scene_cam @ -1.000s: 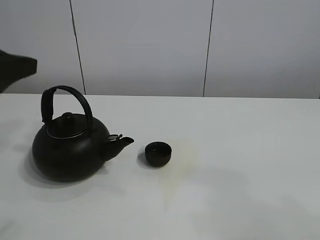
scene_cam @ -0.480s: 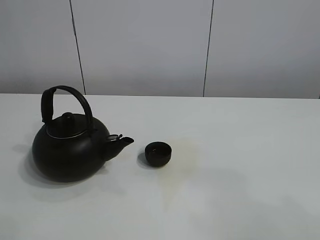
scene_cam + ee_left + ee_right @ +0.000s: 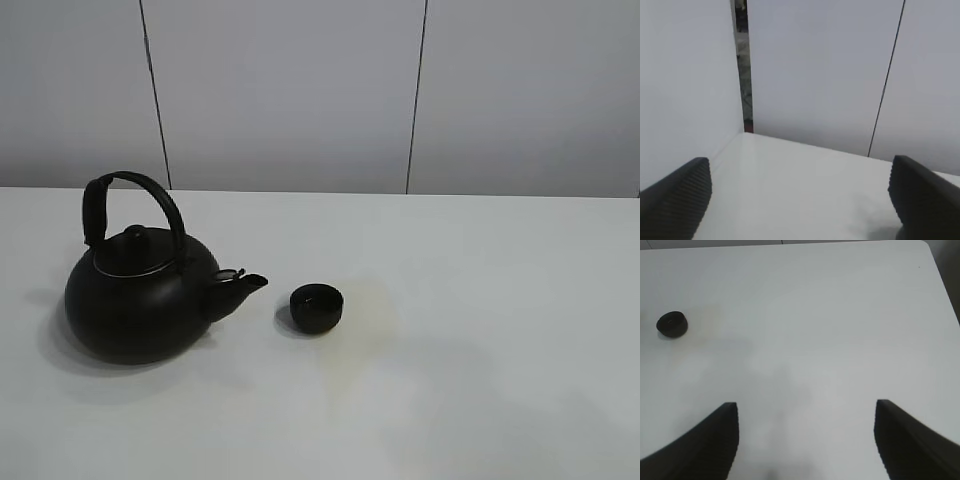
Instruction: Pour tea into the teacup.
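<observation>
**Cup far from both claws**

We see the cup on the table, just off the kettle spout, not touching. Right claw hangs spread and empty, well apart from the cup. Left claw gapes wide toward the wall, holding nothing.

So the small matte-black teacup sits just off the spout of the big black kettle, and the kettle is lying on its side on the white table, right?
Not quite. The big black kettle stands upright on the white table, arched handle up and lid on top, as the exterior high view shows. The small matte-black teacup does sit just off its spout.
</observation>
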